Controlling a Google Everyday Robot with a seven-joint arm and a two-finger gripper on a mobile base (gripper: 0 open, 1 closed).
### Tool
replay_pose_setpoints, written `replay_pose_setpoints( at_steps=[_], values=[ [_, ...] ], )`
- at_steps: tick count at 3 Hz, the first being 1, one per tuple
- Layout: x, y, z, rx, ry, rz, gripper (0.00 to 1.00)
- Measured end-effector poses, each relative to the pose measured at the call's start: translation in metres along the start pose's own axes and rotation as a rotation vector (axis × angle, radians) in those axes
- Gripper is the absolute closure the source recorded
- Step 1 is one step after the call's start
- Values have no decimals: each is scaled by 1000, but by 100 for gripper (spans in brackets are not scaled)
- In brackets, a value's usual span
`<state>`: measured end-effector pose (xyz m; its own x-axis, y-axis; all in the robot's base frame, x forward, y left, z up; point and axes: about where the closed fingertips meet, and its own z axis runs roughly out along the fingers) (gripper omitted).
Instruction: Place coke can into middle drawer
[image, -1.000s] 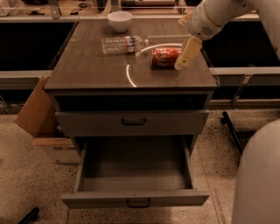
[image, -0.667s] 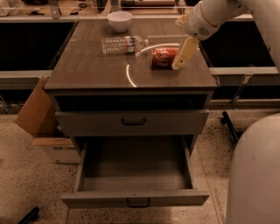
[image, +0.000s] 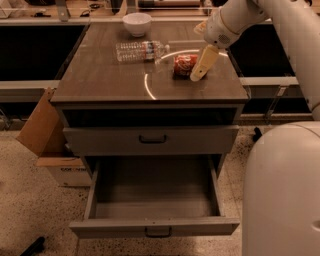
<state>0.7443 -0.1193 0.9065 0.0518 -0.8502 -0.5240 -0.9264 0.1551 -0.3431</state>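
Note:
The coke can lies on its side on the cabinet top, towards the back right. My gripper hangs down from the arm at the upper right, right beside the can's right end and above the can's level. The middle drawer is pulled wide open below, its grey tray bare, with its front panel and dark handle nearest the camera.
A clear plastic water bottle lies on its side left of the can. A white bowl stands at the back. The upper drawer is shut. A cardboard box leans at the cabinet's left. My white arm fills the lower right.
My gripper has shifted a little to the left, closer to the can's right end. The can, the bottle and the drawers have not moved.

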Motion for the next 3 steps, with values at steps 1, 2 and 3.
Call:
replay_pose_setpoints(
  at_steps=[1,2,3],
  values=[
    [1,-1,14,-28,-7,7,0],
    [6,0,28,-60,-14,21,0],
    [11,2,39,-85,-18,39,0]
  ],
)
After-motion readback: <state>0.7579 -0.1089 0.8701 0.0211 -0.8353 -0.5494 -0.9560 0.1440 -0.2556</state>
